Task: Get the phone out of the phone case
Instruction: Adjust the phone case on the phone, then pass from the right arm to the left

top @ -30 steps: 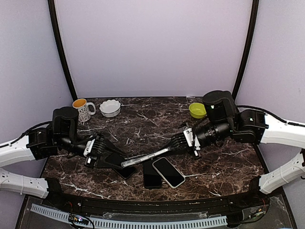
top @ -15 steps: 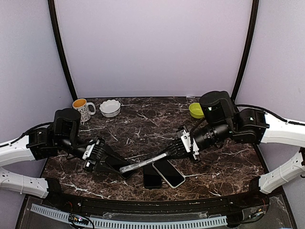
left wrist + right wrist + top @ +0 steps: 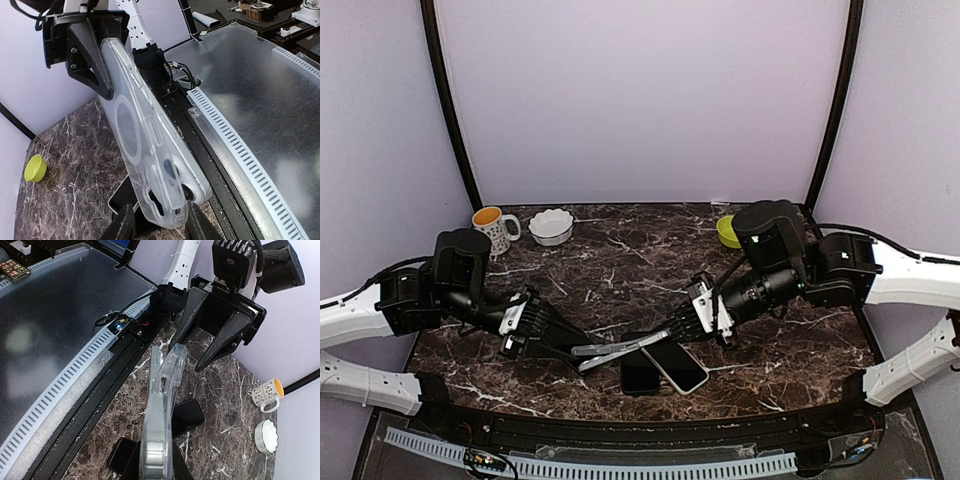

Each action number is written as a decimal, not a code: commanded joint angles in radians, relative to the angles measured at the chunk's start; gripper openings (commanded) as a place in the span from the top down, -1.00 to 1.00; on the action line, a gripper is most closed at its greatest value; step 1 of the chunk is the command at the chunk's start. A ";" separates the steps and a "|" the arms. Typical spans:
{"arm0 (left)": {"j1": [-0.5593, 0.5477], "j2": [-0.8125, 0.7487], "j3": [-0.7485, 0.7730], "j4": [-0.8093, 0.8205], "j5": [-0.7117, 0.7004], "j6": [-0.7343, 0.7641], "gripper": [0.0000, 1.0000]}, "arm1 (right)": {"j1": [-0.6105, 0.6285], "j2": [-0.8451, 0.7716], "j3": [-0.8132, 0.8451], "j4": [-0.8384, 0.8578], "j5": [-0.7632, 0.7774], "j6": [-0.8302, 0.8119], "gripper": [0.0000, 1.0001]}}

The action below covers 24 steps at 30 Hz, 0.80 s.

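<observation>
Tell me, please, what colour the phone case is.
The phone case is transparent, best seen in left wrist view.

**Twin arms: white links, black joints, black two-finger grippers**

The left arm (image 3: 350, 318) and right arm (image 3: 920, 278) share one build: glossy white tubular links joined by black cylindrical motor housings (image 3: 775, 228). A small white bracket (image 3: 506, 313) sits at each wrist. The left gripper (image 3: 575, 347) and right gripper (image 3: 668, 335) are matt black, each a broad rectangular body with two wedge-shaped fingers (image 3: 226, 337) tapering to narrow tips. Silver screws (image 3: 74, 50) mark the right gripper's body. A finned black block (image 3: 234, 257) tops the left wrist. Thin black cables (image 3: 395, 264) follow the upper links.
</observation>
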 commanded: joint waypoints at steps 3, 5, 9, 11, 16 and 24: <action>0.013 -0.033 0.002 0.027 -0.072 0.014 0.19 | 0.040 -0.034 -0.075 0.158 0.105 -0.015 1.00; 0.013 -0.061 -0.006 0.000 -0.099 0.013 0.11 | 0.026 -0.044 -0.089 0.173 0.159 -0.008 1.00; 0.013 -0.095 -0.009 -0.056 -0.171 -0.037 -0.14 | 0.002 -0.076 -0.119 0.194 0.216 0.019 1.00; 0.013 -0.114 -0.015 -0.079 -0.190 -0.057 -0.19 | -0.009 -0.099 -0.147 0.212 0.240 0.036 1.00; 0.013 -0.159 -0.060 -0.054 -0.179 -0.116 -0.07 | -0.022 -0.160 -0.221 0.330 0.315 0.103 1.00; 0.013 -0.136 -0.120 0.111 -0.076 -0.209 0.14 | -0.021 -0.205 -0.280 0.491 0.375 0.177 1.00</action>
